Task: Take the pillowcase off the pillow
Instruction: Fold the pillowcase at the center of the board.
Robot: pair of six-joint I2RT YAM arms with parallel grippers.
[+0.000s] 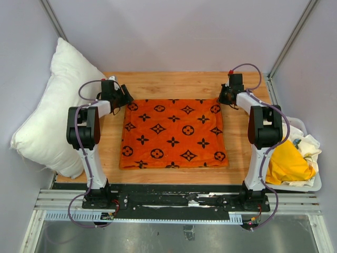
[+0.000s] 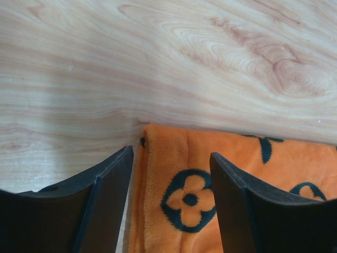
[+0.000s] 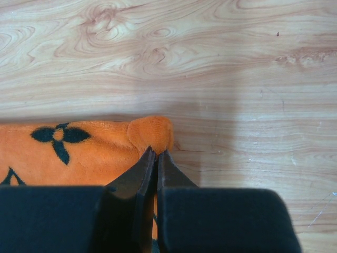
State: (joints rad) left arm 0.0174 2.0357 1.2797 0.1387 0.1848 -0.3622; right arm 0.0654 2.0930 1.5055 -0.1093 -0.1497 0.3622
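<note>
The pillowcase (image 1: 174, 134) lies flat on the table (image 1: 174, 79), the pillow (image 1: 50, 116) already free at its left edge. My right gripper (image 3: 156, 151) pinches the far right corner; my left gripper (image 2: 171, 153) straddles the far left, jaws apart and needing to close, I judge
</note>
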